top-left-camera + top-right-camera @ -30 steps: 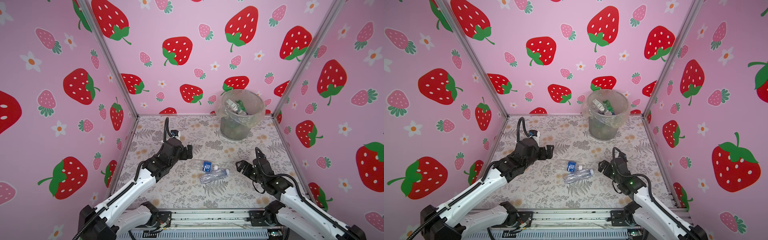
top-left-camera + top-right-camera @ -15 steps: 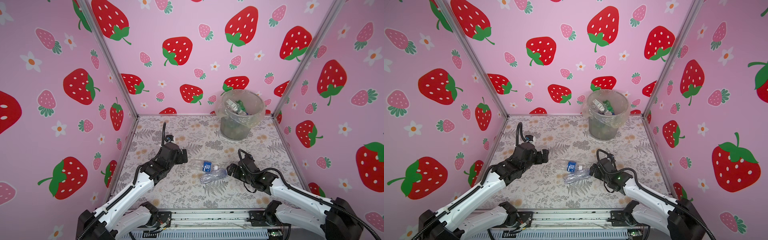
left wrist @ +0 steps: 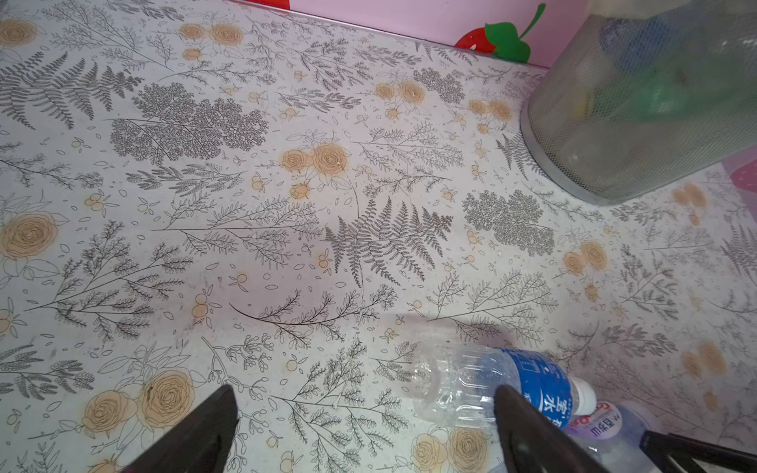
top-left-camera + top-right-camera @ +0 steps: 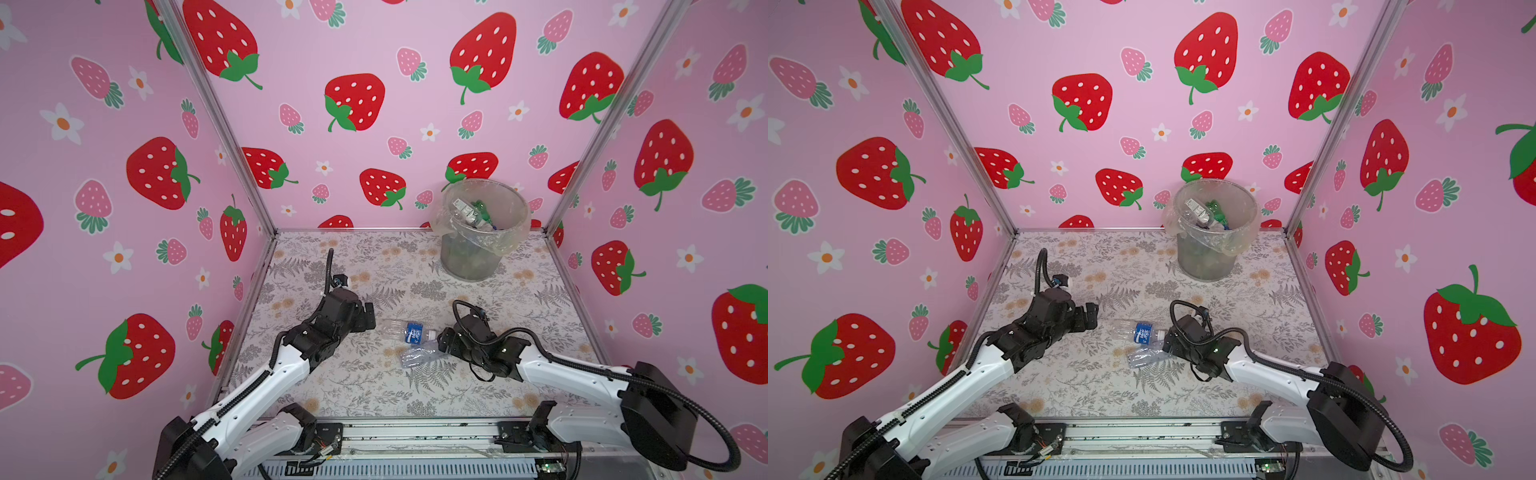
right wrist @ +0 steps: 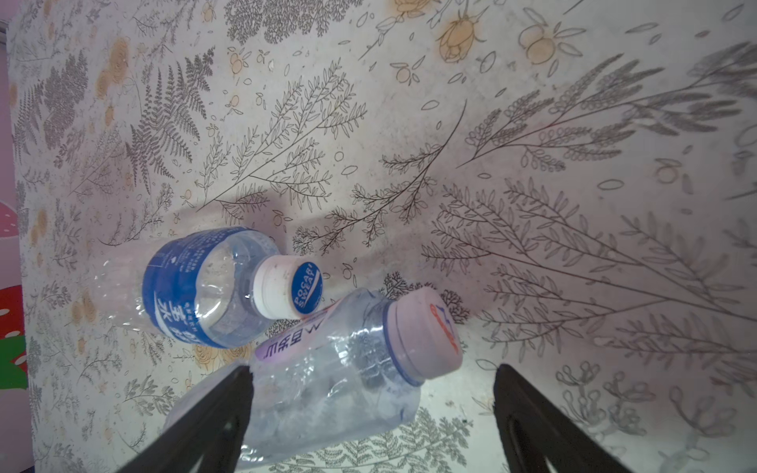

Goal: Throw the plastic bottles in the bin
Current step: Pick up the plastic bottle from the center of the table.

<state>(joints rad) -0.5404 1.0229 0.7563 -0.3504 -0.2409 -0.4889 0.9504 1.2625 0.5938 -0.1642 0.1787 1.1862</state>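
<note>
Two plastic bottles lie side by side on the floral floor. One has a blue label point(image 4: 412, 332) point(image 4: 1143, 333) point(image 3: 536, 383) point(image 5: 184, 286). The other is clear with a pale label point(image 4: 417, 357) point(image 4: 1144, 357) point(image 5: 327, 381). My right gripper point(image 4: 444, 340) point(image 4: 1168, 340) point(image 5: 372, 417) is open, its jaws on either side of the clear bottle's neck end. My left gripper point(image 4: 369, 319) point(image 4: 1091, 316) point(image 3: 364, 434) is open and holds nothing, just short of the blue-label bottle's base. The bin point(image 4: 467, 259) point(image 4: 1202, 262) point(image 3: 614, 143) stands at the back right with several bottles inside.
Pink strawberry walls enclose the floor on three sides, with metal posts at the back corners. The bin's clear liner point(image 4: 509, 243) hangs over its rim. A metal rail point(image 4: 415, 434) runs along the front edge between the two arm bases.
My right arm has swung left and low, bringing its open jaws round the clear bottle. My left gripper has dropped and drawn a little towards the front.
</note>
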